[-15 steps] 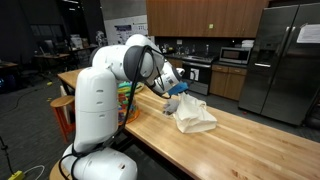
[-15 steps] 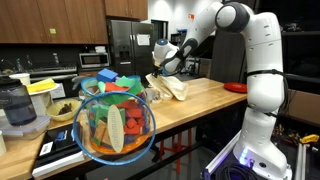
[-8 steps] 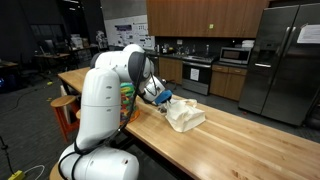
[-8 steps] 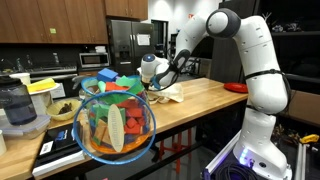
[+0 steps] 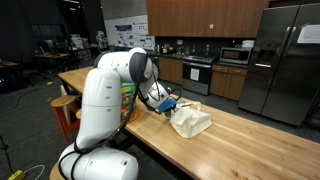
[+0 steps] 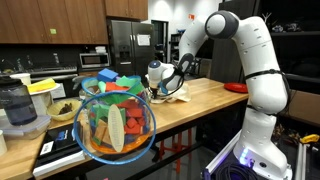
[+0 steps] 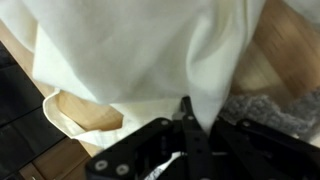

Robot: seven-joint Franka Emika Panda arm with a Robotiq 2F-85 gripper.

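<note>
A cream-white cloth lies crumpled on the long wooden table. It also shows in an exterior view and fills the wrist view. My gripper is low at the cloth's edge, shut on a fold of it. In the wrist view the black fingers pinch the cloth between them, with bare wood beside them.
A clear bowl of colourful toys stands near the camera. A water bottle and dishes sit on the counter beside it. A red plate lies on the table past the arm. A steel fridge stands behind.
The gripper moved down with the held fold, while the body of the cloth stayed about where it was. The cloth changed shape as the fold was lowered.
</note>
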